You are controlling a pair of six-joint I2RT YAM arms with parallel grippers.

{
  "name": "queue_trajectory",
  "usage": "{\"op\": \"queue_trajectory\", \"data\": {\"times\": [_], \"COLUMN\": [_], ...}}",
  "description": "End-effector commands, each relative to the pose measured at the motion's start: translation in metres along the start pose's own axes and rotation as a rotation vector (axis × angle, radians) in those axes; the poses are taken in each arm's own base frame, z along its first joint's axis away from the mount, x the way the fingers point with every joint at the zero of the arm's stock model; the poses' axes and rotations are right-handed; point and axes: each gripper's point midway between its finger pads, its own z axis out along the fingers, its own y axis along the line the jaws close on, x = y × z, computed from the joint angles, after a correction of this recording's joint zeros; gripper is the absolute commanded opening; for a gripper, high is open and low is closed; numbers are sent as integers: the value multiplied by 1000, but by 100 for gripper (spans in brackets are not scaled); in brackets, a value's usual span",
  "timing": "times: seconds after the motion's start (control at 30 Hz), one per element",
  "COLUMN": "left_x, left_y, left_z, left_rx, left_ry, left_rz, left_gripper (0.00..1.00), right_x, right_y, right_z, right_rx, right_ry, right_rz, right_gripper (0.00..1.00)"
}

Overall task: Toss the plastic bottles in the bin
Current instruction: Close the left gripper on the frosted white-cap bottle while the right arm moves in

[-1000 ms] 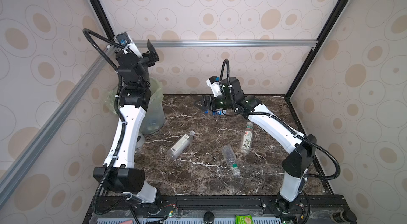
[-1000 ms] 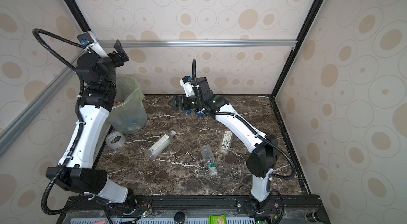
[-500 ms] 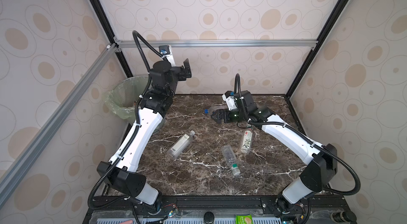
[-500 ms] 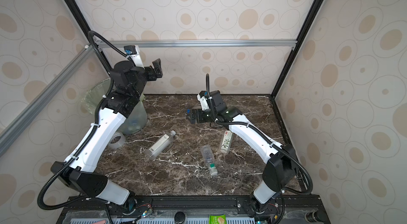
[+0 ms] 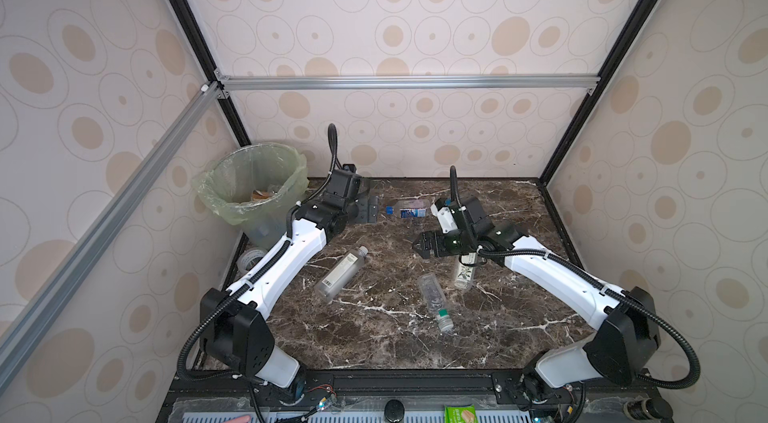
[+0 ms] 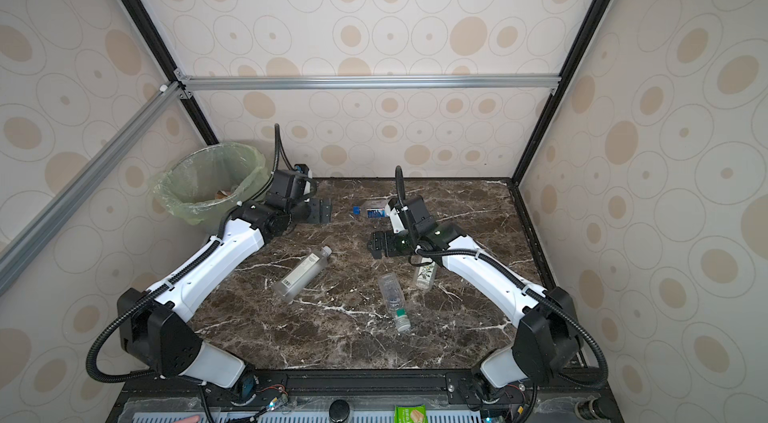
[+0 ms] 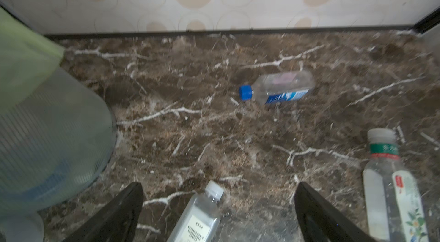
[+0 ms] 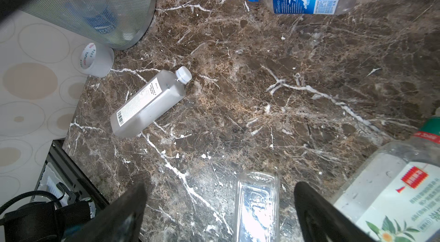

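The left pincer (image 5: pixel 369 209) and right pincer (image 5: pixel 420 249) are held wide open and empty, judged ready for a fresh pick. On the table (image 5: pixel 374 342) are seen lying a clear blue-capped bottle (image 5: pixel 411 209) just ahead of the left pincer, a frosted bottle (image 5: pixel 340 273) near it, and a green-capped bottle (image 5: pixel 432 302) and a leaf-labelled bottle (image 5: pixel 464 277) beside the right pincer. The bin (image 5: pixel 220 209) is set close beside the left pincer.

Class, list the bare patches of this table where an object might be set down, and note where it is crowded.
Bare: the front strip of the table, nearer than the white-cap bottle and green-cap bottle; also the far right corner, right of the blue-cap bottle. Crowded: around the bin and tape roll, and mid-table among the bottles.
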Motion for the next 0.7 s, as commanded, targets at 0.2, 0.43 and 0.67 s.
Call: {"op": "queue_trajectory", "data": {"times": [0.2, 0.43, 0.67], "left_x": [112, 168, 185], "left_y": [20, 36, 40], "left_z": [21, 47, 68], "left_rx": [-17, -48, -50], "left_ry": [325, 447, 474], "left_rz": [-52, -87, -111], "left_gripper": [99, 99, 99], "right_x": [6, 13, 13], "right_y": [4, 1, 2], "right_z": [-6, -8, -9], "right_rx": [-17, -17, -26], "right_ry": [8, 7, 8], "right_rz": [17, 11, 3], "right_gripper": [100, 100, 100]}}
